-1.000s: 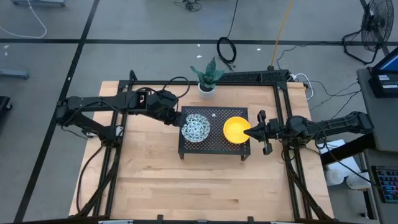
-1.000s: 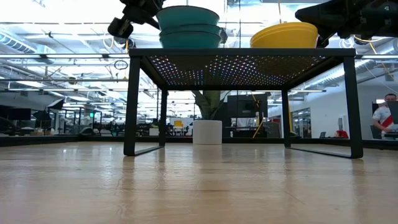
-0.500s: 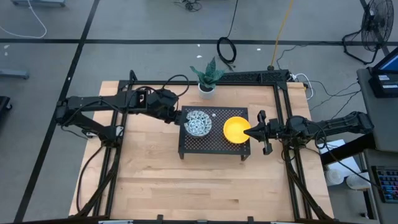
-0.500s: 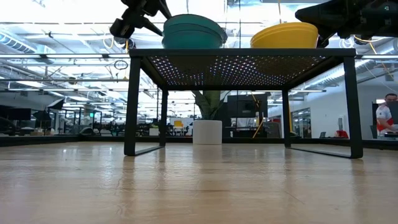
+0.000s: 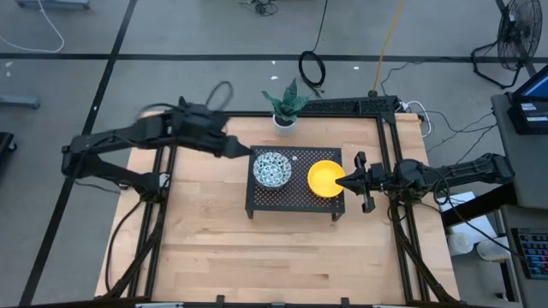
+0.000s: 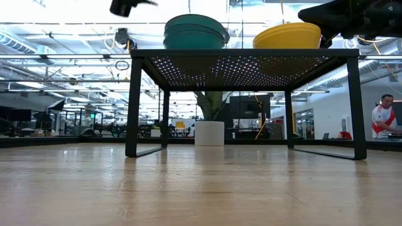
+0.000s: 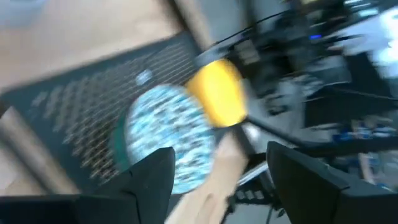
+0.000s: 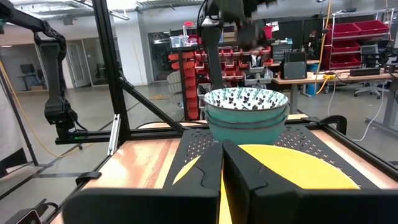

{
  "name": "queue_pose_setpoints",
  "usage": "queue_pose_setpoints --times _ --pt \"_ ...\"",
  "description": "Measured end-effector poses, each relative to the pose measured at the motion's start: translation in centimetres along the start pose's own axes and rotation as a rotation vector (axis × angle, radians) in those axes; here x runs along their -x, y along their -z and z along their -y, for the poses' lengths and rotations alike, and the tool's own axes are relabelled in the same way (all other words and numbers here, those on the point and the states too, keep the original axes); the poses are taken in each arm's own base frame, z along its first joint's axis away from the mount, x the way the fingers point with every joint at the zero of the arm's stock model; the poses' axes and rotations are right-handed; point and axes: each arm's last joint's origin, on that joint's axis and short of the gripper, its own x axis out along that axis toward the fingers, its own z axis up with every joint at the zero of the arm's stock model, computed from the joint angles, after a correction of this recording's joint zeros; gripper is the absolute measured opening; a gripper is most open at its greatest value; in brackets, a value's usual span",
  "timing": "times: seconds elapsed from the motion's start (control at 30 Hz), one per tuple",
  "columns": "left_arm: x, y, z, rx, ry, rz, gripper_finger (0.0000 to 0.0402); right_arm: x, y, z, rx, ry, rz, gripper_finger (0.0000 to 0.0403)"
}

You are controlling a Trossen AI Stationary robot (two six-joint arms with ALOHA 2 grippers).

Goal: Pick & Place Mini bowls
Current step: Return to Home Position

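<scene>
A stack of blue-green patterned mini bowls (image 5: 271,168) stands on the left half of a black perforated rack (image 5: 291,198). In the low view its teal outsides (image 6: 195,31) show. Yellow mini bowls (image 5: 323,177) stand on the rack's right half. My left gripper (image 5: 243,152) hangs open, raised, just off the rack's left edge and clear of the patterned stack (image 7: 165,143). My right gripper (image 5: 346,180) is shut at the yellow bowls' right rim (image 8: 292,168). My right gripper's shut fingers (image 8: 221,168) reach level from the table's right side over the yellow bowl's right rim (image 5: 339,180). Whether they touch the bowl I cannot tell. My left gripper touches nothing.
A white pot with a green plant (image 5: 285,115) stands just beyond the rack's far edge. Bare wooden tabletop (image 5: 282,257) lies in front of the rack. Black frame rails run along both sides of the table. A person (image 6: 383,119) is in the room behind.
My left gripper has opened and let go of the top patterned bowl. It has then risen and drawn back toward the table's left edge. That bowl tipped briefly and now sits settled on its stack. My right gripper has kept still.
</scene>
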Motion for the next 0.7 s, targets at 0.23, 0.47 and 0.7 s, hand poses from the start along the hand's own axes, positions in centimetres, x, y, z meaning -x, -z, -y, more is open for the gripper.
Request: queue_pose_setpoints --times 0.23,0.47,0.7 --pt "6.7 1.0 2.2 -0.367 0.254 0.124 0.0265 0.0 0.0 0.0 0.0 0.001 -0.002 0.0" --pt "13.6 3.0 1.1 -0.718 0.364 0.156 0.0251 0.0 0.1 0.0 0.001 0.003 -0.014 0.0" --pt "12.8 5.8 -2.7 -0.981 0.367 0.259 0.0254 0.0 0.6 0.1 0.005 0.007 -0.059 0.0"
